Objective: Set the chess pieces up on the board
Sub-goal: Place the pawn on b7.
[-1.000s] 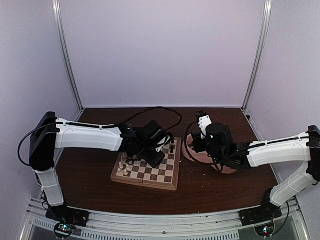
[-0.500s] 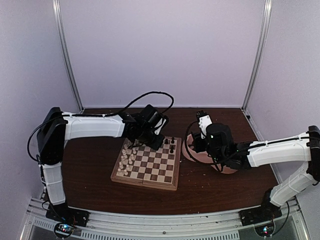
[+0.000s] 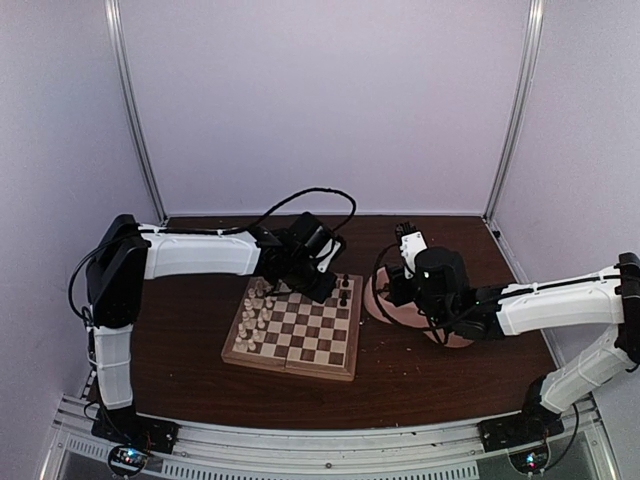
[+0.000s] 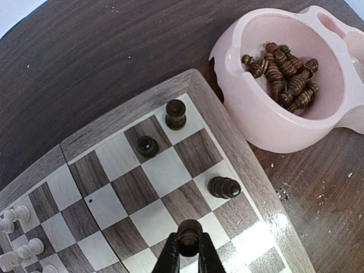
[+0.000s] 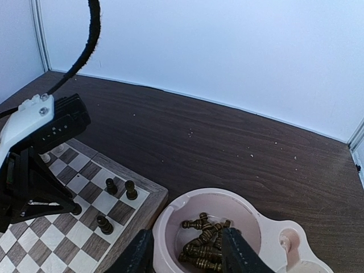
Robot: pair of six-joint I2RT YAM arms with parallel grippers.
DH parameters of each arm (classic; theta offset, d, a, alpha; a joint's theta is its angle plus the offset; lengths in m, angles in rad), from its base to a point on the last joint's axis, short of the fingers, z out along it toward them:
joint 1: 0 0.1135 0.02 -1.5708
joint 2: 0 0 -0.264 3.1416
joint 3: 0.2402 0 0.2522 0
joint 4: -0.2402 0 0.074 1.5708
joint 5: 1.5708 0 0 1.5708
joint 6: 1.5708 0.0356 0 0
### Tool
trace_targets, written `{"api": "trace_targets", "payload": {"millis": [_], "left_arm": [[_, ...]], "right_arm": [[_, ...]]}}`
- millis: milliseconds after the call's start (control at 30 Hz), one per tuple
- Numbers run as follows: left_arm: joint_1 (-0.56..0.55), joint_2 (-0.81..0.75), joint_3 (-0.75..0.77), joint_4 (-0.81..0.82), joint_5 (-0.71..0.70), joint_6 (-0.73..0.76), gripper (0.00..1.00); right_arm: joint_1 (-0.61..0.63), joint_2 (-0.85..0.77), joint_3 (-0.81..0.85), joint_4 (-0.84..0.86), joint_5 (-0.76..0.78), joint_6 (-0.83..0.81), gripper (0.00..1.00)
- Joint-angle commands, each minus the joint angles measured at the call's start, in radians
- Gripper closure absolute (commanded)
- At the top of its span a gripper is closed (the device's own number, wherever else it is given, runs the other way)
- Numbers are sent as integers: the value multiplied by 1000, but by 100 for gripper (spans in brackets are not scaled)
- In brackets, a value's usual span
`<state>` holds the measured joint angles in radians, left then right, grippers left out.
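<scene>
The board (image 3: 290, 367) lies at the table's middle, with cream chess pieces (image 3: 255, 315) along its left side. Three dark pieces (image 4: 176, 114) (image 4: 147, 146) (image 4: 224, 187) stand near its far right corner (image 4: 239, 148). My left gripper (image 4: 189, 250) is shut on a dark piece (image 4: 189, 236) just over a square in that corner area; I cannot tell whether it touches the square. In the top view that gripper (image 3: 318, 285) sits at the board's far edge. My right gripper (image 5: 187, 250) hangs open over the pink bowl (image 5: 170, 216), nothing between its fingers.
The pink double bowl (image 4: 267, 139) stands just right of the board and holds several loose dark pieces (image 4: 287, 77). Its smaller second cup (image 5: 287, 244) is on the near right side. The left arm's black cable (image 3: 300, 200) arches over the board's back edge.
The left arm has swung from the board's middle back toward its far right corner, carrying the dark piece. The right arm has stayed over the bowl.
</scene>
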<state>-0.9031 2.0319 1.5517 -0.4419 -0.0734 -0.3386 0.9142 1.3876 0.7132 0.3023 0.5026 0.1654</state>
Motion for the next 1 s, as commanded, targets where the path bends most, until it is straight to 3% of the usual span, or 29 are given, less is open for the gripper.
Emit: {"api": "trace_targets", "payload": {"millis": [0, 967], "left_arm": [[-2, 20, 39, 29, 31, 8, 99], [13, 134, 135, 35, -15, 39, 100]], "right_arm": [[-7, -17, -7, 3, 31, 10, 57], [-9, -17, -4, 3, 16, 13, 57]]}}
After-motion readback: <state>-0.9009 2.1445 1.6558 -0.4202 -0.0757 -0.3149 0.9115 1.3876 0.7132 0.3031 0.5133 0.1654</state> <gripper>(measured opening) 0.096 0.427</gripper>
